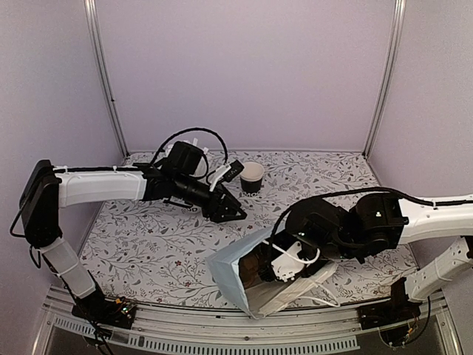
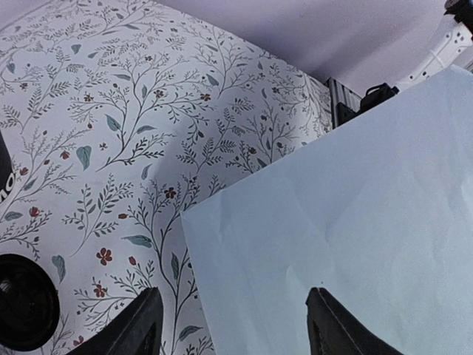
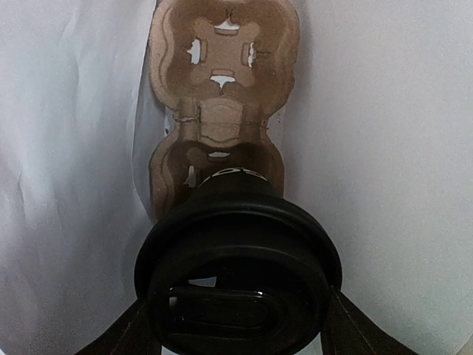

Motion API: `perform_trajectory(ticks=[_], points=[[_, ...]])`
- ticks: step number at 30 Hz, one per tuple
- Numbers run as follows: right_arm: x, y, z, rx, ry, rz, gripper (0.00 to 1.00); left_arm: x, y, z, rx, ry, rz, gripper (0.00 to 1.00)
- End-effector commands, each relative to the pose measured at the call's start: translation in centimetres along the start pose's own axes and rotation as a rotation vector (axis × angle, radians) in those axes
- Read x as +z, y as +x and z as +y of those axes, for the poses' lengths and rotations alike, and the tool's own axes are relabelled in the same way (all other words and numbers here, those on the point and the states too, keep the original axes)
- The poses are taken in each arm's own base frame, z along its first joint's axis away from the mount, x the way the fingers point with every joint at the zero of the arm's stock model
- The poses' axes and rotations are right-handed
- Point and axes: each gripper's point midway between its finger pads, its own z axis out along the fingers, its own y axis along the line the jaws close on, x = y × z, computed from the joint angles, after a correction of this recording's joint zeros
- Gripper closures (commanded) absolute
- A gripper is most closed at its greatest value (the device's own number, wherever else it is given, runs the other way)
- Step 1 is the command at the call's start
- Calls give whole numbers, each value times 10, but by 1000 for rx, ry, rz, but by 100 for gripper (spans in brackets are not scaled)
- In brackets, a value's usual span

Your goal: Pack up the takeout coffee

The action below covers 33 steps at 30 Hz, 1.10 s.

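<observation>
The pale blue bag (image 1: 235,275) lies on its side near the front edge, its mouth toward the right arm. My right gripper (image 1: 279,265) reaches into that mouth. In the right wrist view it (image 3: 236,329) is shut on a takeout coffee cup (image 3: 238,251), black with a black lid, inside the bag. Deeper in lies a brown cardboard cup carrier (image 3: 222,81). A second takeout coffee cup (image 1: 252,177), lidless with a cream inside, stands on the table behind. My left gripper (image 1: 235,212) hovers open and empty above the bag's edge (image 2: 347,222).
The table (image 1: 148,237) has a floral cloth. A flat black round lid (image 2: 26,303) lies at the lower left of the left wrist view. Metal posts (image 1: 103,74) and lilac walls close off the back and sides. The bag's white handles (image 1: 325,292) trail near the front rail.
</observation>
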Motion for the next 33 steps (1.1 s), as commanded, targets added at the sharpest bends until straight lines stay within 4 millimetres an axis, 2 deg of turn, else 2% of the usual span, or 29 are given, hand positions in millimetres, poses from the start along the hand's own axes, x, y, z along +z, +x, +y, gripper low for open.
perform_trajectory(ticks=[1, 19, 28, 33], points=[[-5, 0, -5, 2, 46, -15, 51, 8, -1, -13, 34, 69, 6, 32], [5, -6, -1, -14, 25, -24, 51, 11, 4, -16, 25, 73, 27, 33], [2, -16, -15, -8, 44, -45, 51, 19, 17, -6, 6, 41, 78, 35], [5, -19, -10, -20, 19, -57, 51, 22, 19, -5, 7, 42, 87, 35]])
